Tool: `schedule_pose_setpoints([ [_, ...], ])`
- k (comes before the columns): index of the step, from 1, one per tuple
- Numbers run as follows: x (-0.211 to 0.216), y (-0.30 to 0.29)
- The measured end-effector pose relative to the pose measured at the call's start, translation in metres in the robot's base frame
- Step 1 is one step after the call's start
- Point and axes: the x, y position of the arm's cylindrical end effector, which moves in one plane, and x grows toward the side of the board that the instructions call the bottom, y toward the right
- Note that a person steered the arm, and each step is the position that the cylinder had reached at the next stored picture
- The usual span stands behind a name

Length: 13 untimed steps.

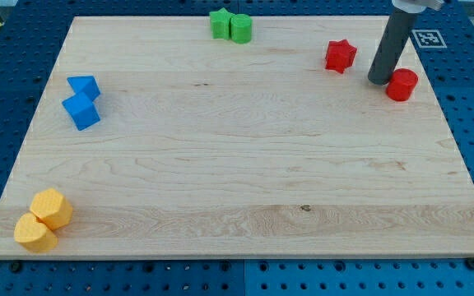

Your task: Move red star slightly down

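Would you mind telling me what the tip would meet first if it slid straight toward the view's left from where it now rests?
Probably the red star: my tip sits right of it, slightly lower, so contact could be glancing.

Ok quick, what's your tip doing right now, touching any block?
My tip: no gripper, holding nothing. It sits just left of the red cylinder, contact unclear, and right of the red star, clearly apart.

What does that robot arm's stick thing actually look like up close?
My tool is a plain, straight rod, dark grey to black, round like a thick peg, with no fingers, cables or markings showing. It widens into a paler grey collar at the view's top edge. My tip is its blunt, flat lower end.
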Motion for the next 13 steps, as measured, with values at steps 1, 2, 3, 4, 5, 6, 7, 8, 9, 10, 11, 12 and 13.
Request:
schedule_pose_setpoints([
  [1, 0.010, 0.013],
  [2, 0.016, 0.022],
  [3, 0.017, 0.027],
  [4, 0.010, 0.027],
  [5, -0.043, 0.027],
  [6, -0.082, 0.004],
  [7, -0.091, -0.048],
  [8, -0.091, -0.088],
  [9, -0.081, -0.081],
  [10, -0.064, -0.066],
  [11, -0.066, -0.058],
  [12, -0.068, -0.046],
  [13, -0.051, -0.044],
])
